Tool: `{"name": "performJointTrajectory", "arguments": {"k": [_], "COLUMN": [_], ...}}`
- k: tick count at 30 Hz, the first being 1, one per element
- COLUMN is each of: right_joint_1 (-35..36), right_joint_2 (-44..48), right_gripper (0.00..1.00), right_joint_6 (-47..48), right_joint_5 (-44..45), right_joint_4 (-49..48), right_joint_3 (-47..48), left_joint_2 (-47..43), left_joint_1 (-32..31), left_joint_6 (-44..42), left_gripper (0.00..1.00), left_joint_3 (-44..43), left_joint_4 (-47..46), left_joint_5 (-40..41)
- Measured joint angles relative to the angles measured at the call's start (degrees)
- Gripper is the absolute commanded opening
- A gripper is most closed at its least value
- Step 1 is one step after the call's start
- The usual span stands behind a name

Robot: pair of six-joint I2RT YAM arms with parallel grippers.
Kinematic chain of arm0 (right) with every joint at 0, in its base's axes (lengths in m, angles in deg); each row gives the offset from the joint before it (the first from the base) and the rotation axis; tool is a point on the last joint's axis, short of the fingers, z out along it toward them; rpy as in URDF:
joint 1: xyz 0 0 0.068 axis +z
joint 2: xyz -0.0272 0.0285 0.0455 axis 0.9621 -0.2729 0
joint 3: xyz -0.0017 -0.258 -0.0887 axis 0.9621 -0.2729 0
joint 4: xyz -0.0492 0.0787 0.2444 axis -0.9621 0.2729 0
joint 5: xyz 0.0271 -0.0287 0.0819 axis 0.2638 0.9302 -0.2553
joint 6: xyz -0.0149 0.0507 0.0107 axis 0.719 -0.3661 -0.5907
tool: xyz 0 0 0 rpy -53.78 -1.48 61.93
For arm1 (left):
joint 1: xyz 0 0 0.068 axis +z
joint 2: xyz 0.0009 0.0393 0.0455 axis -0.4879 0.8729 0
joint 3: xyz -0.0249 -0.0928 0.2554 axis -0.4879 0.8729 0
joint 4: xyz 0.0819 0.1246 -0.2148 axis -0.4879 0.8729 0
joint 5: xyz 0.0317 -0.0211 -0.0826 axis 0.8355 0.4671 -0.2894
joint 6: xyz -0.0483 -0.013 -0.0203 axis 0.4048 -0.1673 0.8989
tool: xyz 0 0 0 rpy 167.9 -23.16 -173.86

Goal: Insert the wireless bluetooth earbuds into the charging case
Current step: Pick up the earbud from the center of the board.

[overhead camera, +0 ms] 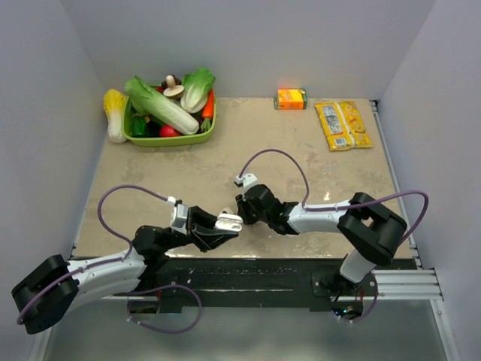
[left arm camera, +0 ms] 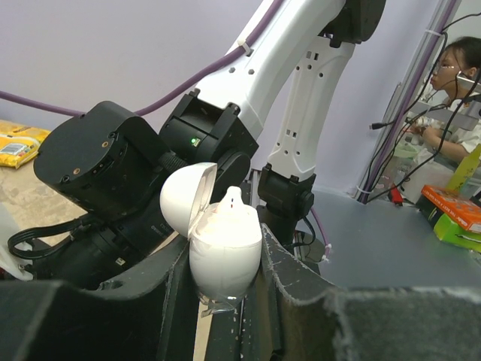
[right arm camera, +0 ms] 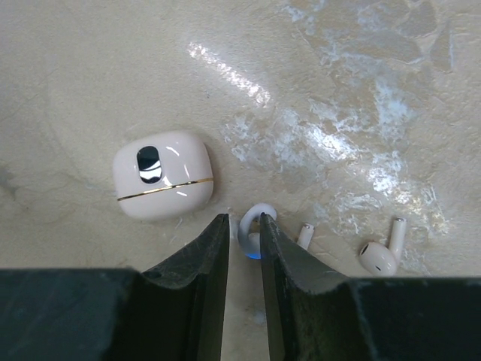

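Observation:
My left gripper (overhead camera: 225, 224) is shut on the white oval charging case (left arm camera: 225, 252) and holds it upright high above the table's front edge. The case's lid (left arm camera: 186, 197) is open, and one earbud's stem (left arm camera: 234, 198) sticks up out of it. My right gripper (right arm camera: 243, 219) points down at the table, its jaws a narrow gap apart. A white hooked earbud (right arm camera: 251, 226) with a blue light lies in that gap. It touches the right finger, and a sliver of table shows at the left one. Another earbud (right arm camera: 379, 256) and a stem (right arm camera: 305, 235) lie to the right.
A pale rounded case with a gold line (right arm camera: 163, 184) lies left of the right gripper's fingers. A green basket (overhead camera: 173, 141) of vegetables stands at the back left. An orange box (overhead camera: 291, 98) and a yellow packet (overhead camera: 343, 125) lie at the back right.

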Motion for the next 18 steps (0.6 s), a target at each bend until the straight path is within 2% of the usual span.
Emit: {"name": "performJointTrajectory", "arguments": {"k": [10, 13, 16, 18], "right_joint_1": [-0.1, 0.0, 0.0, 0.0], "right_joint_2": [0.1, 0.5, 1.1, 1.9], "right_gripper": [0.2, 0.15, 0.01, 0.0], "right_joint_6": [-0.2, -0.3, -0.3, -0.4], "right_joint_5": [3.2, 3.6, 3.9, 4.4], "right_joint_4": [2.4, 2.9, 3.4, 3.5], "right_joint_3": [0.0, 0.0, -0.1, -0.2], "left_joint_2": [0.4, 0.4, 0.4, 0.5], "left_joint_1": [0.0, 0.0, 0.0, 0.0], "left_joint_6": [0.0, 0.0, 0.0, 0.0], "left_gripper": [0.0, 0.0, 0.0, 0.0], "left_joint_3": [0.0, 0.0, 0.0, 0.0], "left_joint_4": [0.0, 0.0, 0.0, 0.0], "left_joint_5": [0.0, 0.0, 0.0, 0.0]}}
